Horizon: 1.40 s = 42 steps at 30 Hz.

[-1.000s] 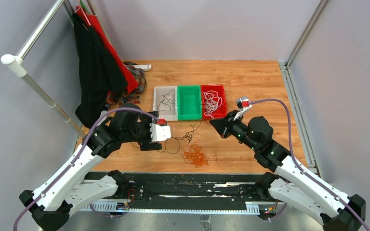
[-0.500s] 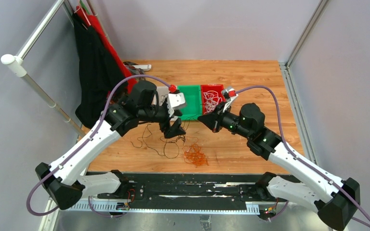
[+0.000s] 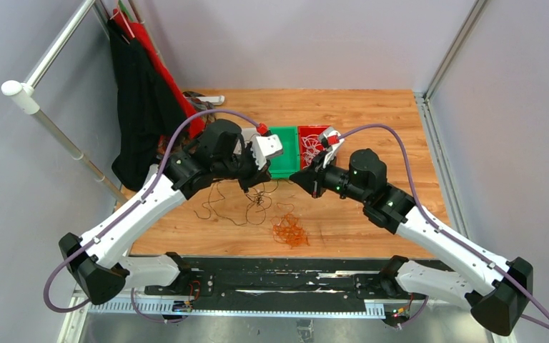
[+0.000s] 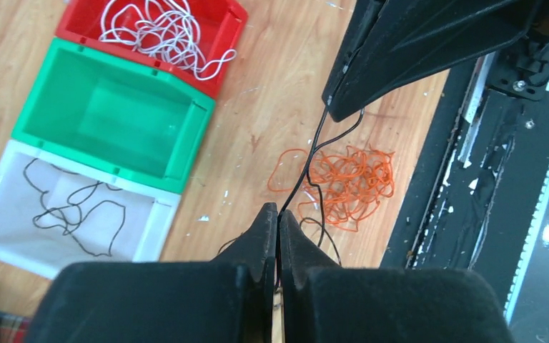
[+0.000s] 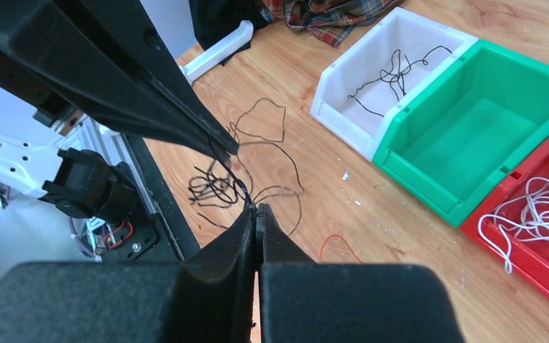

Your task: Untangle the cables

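Left claw (image 4: 278, 211): jaws pressed together at the tips, with a thin black strand (image 4: 306, 171) pinched between them.
Right claw (image 5: 256, 209): jaws also fully together; black wire comes out right at its tips, so it grips the same black strand.
Position of claws: in the top view both tips are above the table (image 3: 372, 114), near each other but apart, just in front of the bins, each one pointing toward the other.
Strand between claws: in the left wrist view it runs from the left tips up to the tip of the right claw, with a few bends.
Black tangle (image 3: 232, 207): loose loops on the wood below the left claw; some strands rise up to the claws.
Orange cables (image 4: 349, 182): one curly bunch lying on the table, near the front edge, beside the black loops; whether they touch I cannot tell.
White cables (image 4: 159, 32): heaped inside the red bin (image 4: 223, 71).
Green bin (image 4: 186, 153): stands between the red bin and the white bin (image 4: 159, 229), touching both.
Black cable (image 4: 71, 211): lies inside the white bin, in loose curves.
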Each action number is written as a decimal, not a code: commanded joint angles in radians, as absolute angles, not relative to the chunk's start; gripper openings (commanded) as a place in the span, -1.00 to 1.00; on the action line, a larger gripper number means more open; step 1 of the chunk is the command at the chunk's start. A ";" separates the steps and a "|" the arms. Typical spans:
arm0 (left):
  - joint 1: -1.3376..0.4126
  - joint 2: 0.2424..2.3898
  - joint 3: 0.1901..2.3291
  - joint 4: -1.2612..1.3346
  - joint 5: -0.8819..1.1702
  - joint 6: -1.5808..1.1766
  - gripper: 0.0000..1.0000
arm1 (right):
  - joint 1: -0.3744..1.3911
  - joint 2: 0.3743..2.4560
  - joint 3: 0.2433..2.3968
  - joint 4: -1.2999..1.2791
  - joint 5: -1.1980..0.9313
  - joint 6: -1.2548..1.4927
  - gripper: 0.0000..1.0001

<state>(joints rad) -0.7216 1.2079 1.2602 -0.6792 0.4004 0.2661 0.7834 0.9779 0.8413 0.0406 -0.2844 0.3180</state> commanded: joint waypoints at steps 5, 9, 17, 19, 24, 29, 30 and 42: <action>-0.724 1.136 1.335 -0.746 0.438 0.263 -0.99 | 0.843 0.969 0.871 0.046 -0.046 0.187 -0.98; -0.724 1.138 1.377 -0.789 0.537 0.222 -0.99 | 0.929 0.991 0.856 0.158 0.140 0.181 -0.73; -0.724 1.121 1.414 -0.771 0.559 0.169 -0.99 | 1.076 1.050 0.748 0.499 0.388 0.328 0.18; -0.724 1.115 1.413 -0.754 0.545 0.156 -0.99 | 1.106 1.079 0.754 0.503 0.470 0.359 0.20; -0.724 1.103 1.435 -0.743 0.543 0.138 -0.99 | 1.119 1.090 0.731 0.506 0.604 0.373 0.15; -0.724 1.110 1.510 -0.818 0.574 0.163 -0.99 | 1.093 1.042 0.678 0.517 0.756 0.262 0.06; -0.724 1.112 1.527 -0.837 0.582 0.176 -0.99 | 1.085 1.038 0.675 0.518 0.773 0.226 0.06; -0.724 1.115 1.695 -1.050 0.476 0.387 -0.99 | 0.974 0.955 0.645 0.498 0.817 -0.089 -0.07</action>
<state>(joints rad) -0.7223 1.1294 1.6253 -0.9493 0.5251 0.2852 1.0248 0.9871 0.6693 0.5022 0.7380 0.0559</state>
